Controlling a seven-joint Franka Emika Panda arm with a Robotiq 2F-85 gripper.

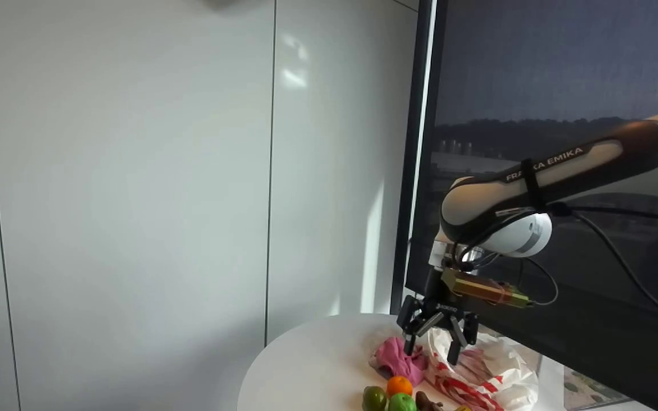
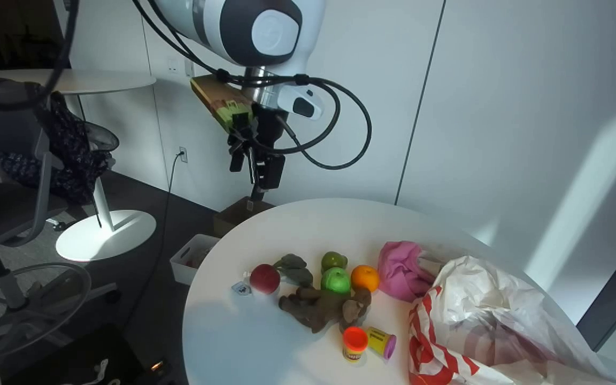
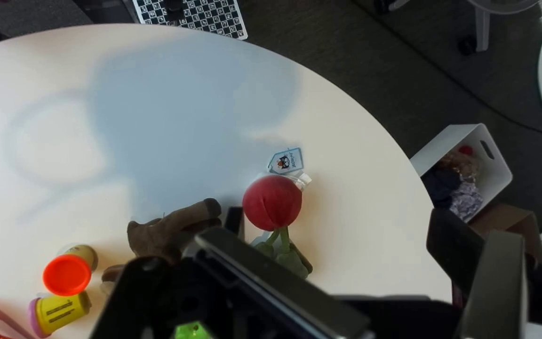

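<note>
Over the round white bench (image 2: 244, 347) hangs the robot arm (image 2: 276, 32), its jaws spread wide apart, well above everything lying there. Nearest to them in the wrist view is a stuffed radish (image 3: 272, 201), red with green leaves (image 3: 292, 263); it lies on the bench, beside one of the jaws as seen from there, with a small printed tag (image 3: 286, 161) next to it. Close by sprawls a brown stuffed animal (image 2: 324, 307) (which kind, I can't make out). Behind that animal, in an exterior view, a bright green fruit (image 2: 336, 280) sits with a darker green fruit (image 2: 333, 260) and an orange (image 2: 364, 278), and a crumpled pink cloth (image 2: 401, 270) lies just beside the orange. A big red-and-white bag (image 2: 471, 278) slumps next to the cloth. I can also see an orange-lidded tub (image 2: 355, 342) standing upright and, just beside it, a yellow tub (image 2: 382, 343) tipped on its side. Down on the dark floor (image 3: 318, 33) are a white bin (image 2: 182, 271) and a cardboard box (image 2: 228, 220), near each other.
</note>
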